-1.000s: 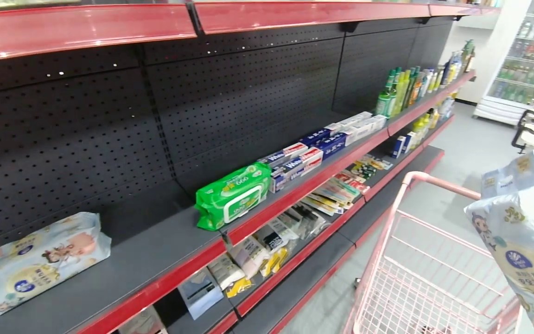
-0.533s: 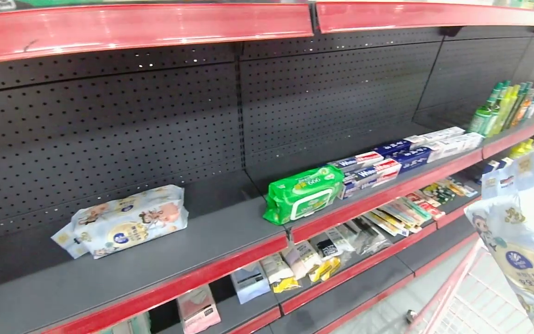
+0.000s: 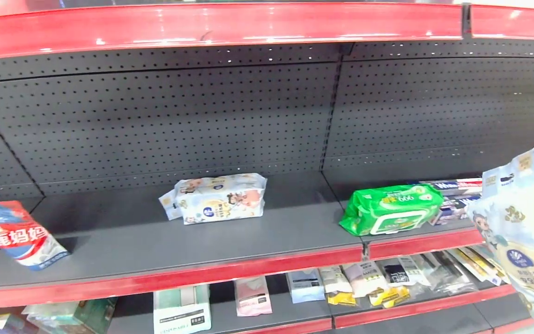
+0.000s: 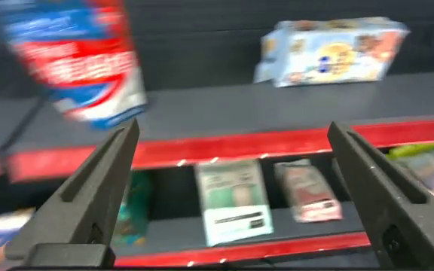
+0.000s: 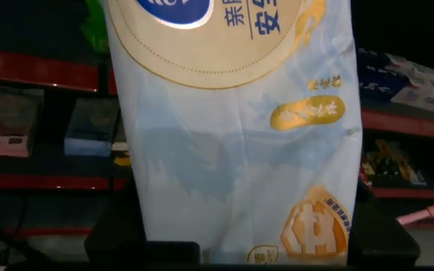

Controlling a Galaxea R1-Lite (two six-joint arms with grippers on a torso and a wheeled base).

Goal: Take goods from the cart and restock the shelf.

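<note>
**A:** Where's the held pack (image 3: 524, 241)?

**B:** It's upright, off the right front corner of the shelf (image 3: 109, 241). The right gripper (image 5: 247, 229) has its fingers clamped on the lower end.

**A:** What's nearest to it?

**B:** The green pack (image 3: 390, 208) at the front edge, with the boxes (image 3: 457, 188) just behind. A second pack (image 3: 218, 198) lies mid-shelf towards the back. A bag (image 3: 14, 234) leans at the left end.

**A:** And the left gripper (image 4: 232, 188)?

**B:** Its fingers are wide apart. It faces the shelf's front edge, between the bag and the second pack. Small packets (image 3: 253, 297) sit on the shelf below.
</note>
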